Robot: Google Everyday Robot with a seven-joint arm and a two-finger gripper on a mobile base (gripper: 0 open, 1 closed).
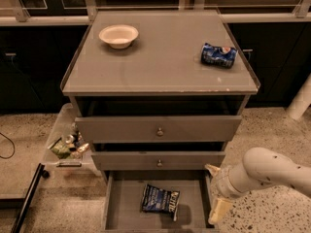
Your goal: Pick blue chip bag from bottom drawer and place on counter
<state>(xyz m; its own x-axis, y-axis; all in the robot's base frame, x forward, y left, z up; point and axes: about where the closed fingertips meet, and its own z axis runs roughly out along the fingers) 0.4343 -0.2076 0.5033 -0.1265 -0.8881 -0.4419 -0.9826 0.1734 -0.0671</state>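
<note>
The gripper (213,194), its fingers apart and empty, hangs at the right edge of the open bottom drawer (116,212). One blue chip bag (160,199) lies flat in the drawer, just left of the gripper. Well above it, the bench (165,57) carries one bowl (118,35) and one can (219,55).

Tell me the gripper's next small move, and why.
Probably move the gripper sideways into the open bottom drawer, over the blue chip bag. The gripper is open and sits at the drawer's right side in this view, apart from the bag, which lies flat inside, ungrasped.
</note>
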